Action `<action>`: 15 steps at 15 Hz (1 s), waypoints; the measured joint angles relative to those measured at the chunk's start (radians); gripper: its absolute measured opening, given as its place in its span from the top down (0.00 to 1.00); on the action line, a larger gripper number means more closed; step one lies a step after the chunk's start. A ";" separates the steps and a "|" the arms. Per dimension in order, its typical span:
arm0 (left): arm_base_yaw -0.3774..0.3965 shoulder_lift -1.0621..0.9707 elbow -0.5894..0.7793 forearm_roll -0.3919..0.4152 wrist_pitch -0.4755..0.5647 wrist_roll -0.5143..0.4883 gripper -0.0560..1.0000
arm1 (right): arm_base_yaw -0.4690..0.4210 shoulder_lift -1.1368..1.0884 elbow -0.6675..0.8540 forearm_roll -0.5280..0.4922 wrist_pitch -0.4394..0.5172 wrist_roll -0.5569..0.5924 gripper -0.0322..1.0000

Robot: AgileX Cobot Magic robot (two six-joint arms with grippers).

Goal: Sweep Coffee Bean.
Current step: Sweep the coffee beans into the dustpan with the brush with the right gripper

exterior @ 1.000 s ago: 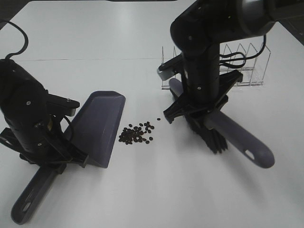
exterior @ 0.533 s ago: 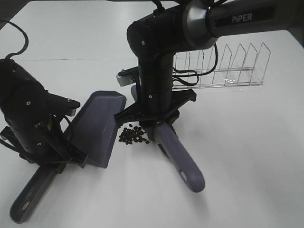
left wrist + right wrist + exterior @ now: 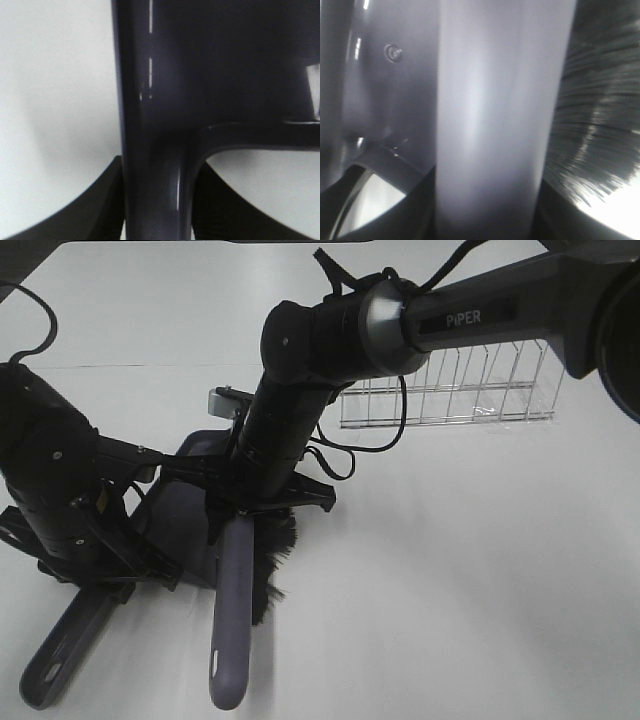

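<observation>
Tabletop (image 3: 480, 590) white (brush (image 3: 232, 620) at dustpan (image 3: 182, 515) mouth; wire rack (image 3: 460, 395) behind).

On your white table (image 3: 460, 590), a grey-purple dustpan (image 3: 185, 512) meets a matching grey-purple brush (image 3: 230, 630) with black bristles (image 3: 275, 555). Both arms are black: left arm (image 3: 50, 470), silver-banded right arm (image 3: 310, 350). The rack (image 3: 450, 390) is clear.

One marking alone can be read: the word "PiPER", printed in white letters along the dark grey cylindrical link of the right robot arm (image 3: 480, 312).
</observation>
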 joint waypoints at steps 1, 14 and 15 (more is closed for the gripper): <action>0.004 0.000 0.000 0.000 0.000 -0.009 0.64 | 0.000 0.002 -0.001 0.030 -0.006 -0.017 0.65; 0.004 0.002 -0.001 0.020 -0.003 0.028 0.64 | 0.001 0.014 -0.221 -0.134 0.178 -0.046 0.65; 0.004 0.002 -0.001 0.020 -0.003 0.028 0.64 | 0.001 0.014 -0.239 -0.202 0.242 -0.038 0.65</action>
